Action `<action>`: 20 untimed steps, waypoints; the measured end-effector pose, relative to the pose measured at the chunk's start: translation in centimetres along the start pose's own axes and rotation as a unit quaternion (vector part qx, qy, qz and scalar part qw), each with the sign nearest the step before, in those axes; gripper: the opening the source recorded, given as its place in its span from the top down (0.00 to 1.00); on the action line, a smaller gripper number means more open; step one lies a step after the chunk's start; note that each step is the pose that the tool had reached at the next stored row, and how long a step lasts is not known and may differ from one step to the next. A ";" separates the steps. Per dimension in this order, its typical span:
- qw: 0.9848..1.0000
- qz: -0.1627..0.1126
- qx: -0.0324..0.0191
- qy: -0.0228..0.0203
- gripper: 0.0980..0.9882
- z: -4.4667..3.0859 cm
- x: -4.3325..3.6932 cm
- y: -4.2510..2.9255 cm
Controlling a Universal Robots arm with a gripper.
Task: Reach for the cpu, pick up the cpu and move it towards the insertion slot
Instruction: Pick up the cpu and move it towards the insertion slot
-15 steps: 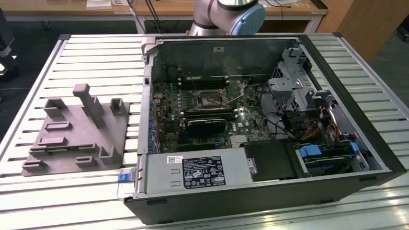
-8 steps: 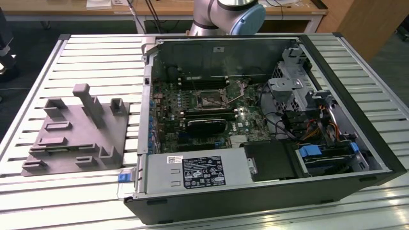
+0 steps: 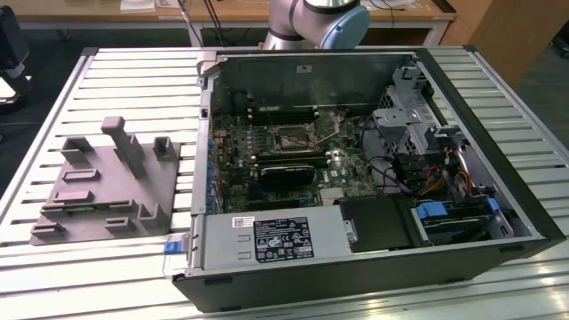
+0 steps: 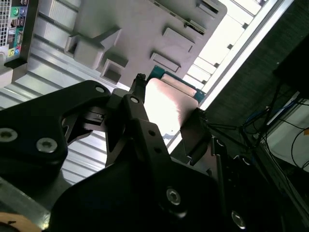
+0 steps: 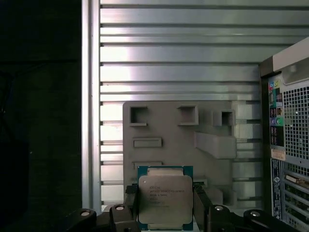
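Note:
The cpu (image 5: pixel 165 193), a flat square chip with a silvery top and a green rim, sits between my gripper's (image 5: pixel 165 207) two black fingers (image 5: pixel 130 205), which press on its opposite edges. In the second wrist view the cpu (image 4: pixel 166 104) glares bright between the same fingers (image 4: pixel 136 99) of the gripper (image 4: pixel 167 115). It hangs well above the grey plastic fixture (image 5: pixel 178 140). The insertion slot (image 3: pixel 292 138), a shiny metal frame with a dark centre, lies on the motherboard inside the open computer case (image 3: pixel 498 167).
The grey fixture (image 3: pixel 111 180) with upright posts lies on the slatted metal table (image 3: pixel 133 73), at the exterior view's left of the case. A black heatsink (image 3: pixel 284 175), cables and drive bays (image 3: pixel 444 213) crowd the case. The case's rear panel (image 5: pixel 289 145) stands beside the fixture.

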State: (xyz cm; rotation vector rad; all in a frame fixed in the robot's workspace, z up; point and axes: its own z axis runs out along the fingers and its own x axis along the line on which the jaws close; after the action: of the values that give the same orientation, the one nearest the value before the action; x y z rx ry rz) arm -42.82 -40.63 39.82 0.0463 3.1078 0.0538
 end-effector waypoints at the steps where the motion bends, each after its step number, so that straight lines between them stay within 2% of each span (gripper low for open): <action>1: 1.000 0.000 0.000 0.000 0.50 0.01 -0.20 0.01; 20: 1.000 0.000 0.000 0.000 0.50 0.16 -4.78 0.14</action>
State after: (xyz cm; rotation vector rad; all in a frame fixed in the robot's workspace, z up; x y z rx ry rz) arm -38.04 -40.63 39.82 0.0463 3.1081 0.0539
